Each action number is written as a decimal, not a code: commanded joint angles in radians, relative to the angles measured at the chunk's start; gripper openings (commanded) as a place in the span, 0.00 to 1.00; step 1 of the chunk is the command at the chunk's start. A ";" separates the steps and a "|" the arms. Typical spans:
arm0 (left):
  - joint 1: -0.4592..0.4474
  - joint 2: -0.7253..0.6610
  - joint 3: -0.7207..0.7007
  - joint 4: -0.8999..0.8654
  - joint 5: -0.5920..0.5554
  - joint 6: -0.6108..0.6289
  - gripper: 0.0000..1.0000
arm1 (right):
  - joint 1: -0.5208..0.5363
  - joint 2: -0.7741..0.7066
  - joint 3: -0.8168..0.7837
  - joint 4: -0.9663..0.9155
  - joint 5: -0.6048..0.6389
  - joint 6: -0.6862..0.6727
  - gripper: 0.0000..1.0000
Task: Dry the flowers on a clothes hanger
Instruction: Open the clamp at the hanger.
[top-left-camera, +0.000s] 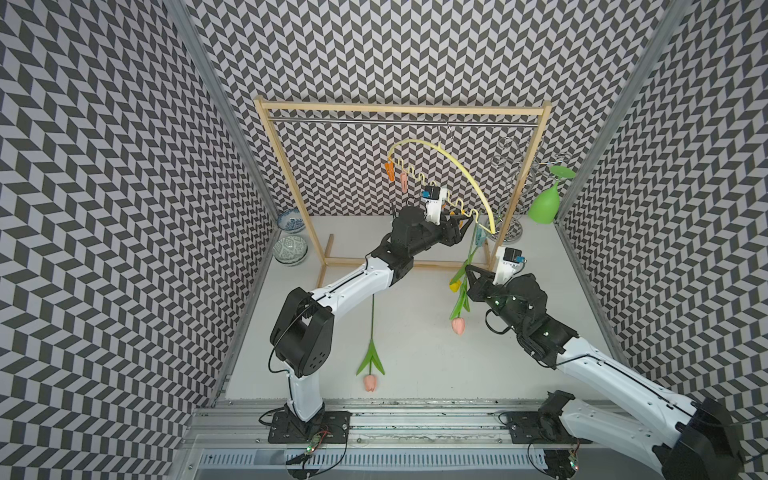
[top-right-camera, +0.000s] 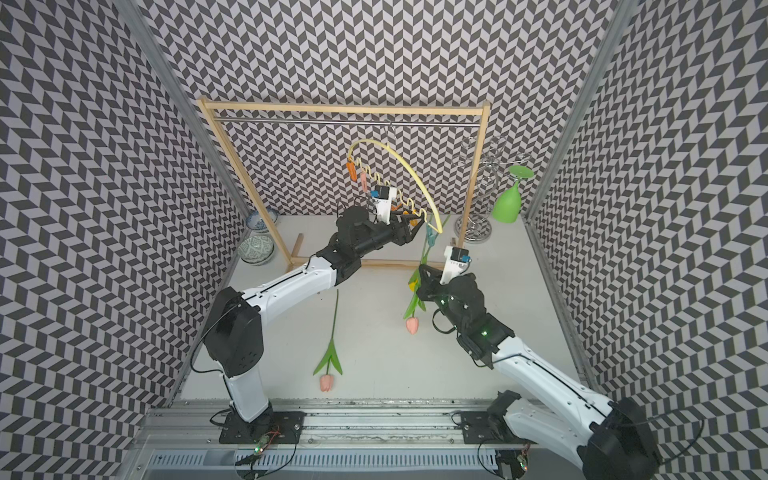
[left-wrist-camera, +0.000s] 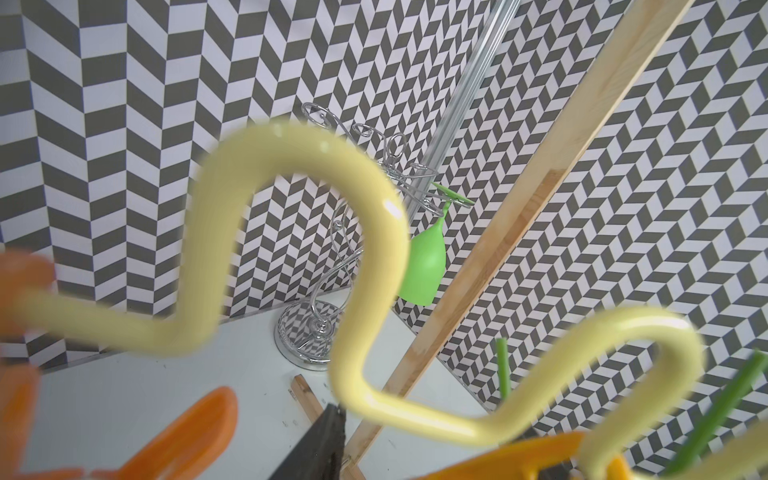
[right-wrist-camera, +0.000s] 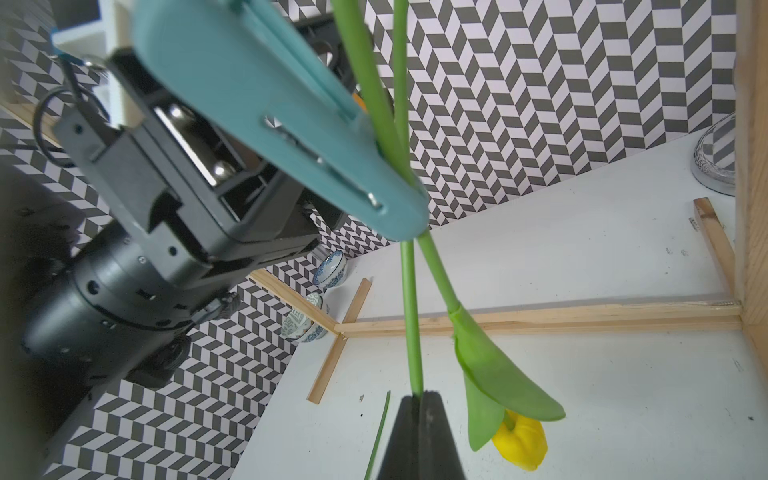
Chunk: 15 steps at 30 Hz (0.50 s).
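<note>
**At the clothes hanger (top-left-camera: 473, 188): positions of both jaws**

Closed on a green stem (right-wrist-camera: 412, 316), the right jaws sit below the blue-green peg (right-wrist-camera: 266, 104). At the peg's tip this stem crosses that of the yellow tulip (right-wrist-camera: 521, 444). A pink tulip (top-left-camera: 458, 325) hangs beneath. Set about an orange peg (top-left-camera: 452, 215) on the wavy bar (left-wrist-camera: 374, 232), the left jaws stand apart; whether they press it cannot be told. The hanger hangs tilted from the metal rail (top-left-camera: 374, 121). A third tulip (top-left-camera: 371, 357) lies on the counter (top-left-camera: 424, 365).

White table (top-left-camera: 436, 365) bears a pink tulip (top-left-camera: 371, 347), wooden rack (top-left-camera: 374, 109), two bowls (top-left-camera: 291, 249), wire stand (top-left-camera: 509, 232).
</note>
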<state>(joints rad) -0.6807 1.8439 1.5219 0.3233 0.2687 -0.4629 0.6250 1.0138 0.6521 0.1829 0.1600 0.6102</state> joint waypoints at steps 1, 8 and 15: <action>-0.006 -0.053 0.001 -0.013 -0.027 0.005 0.61 | -0.005 0.003 0.016 0.019 0.001 -0.005 0.00; -0.005 -0.096 -0.027 -0.015 -0.036 0.009 0.61 | -0.005 0.022 0.030 0.000 0.015 0.006 0.00; 0.000 -0.119 -0.051 -0.006 -0.022 0.010 0.61 | -0.004 0.023 0.034 0.009 -0.002 0.009 0.00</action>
<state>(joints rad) -0.6807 1.7576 1.4826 0.3092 0.2474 -0.4622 0.6250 1.0348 0.6521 0.1570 0.1623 0.6144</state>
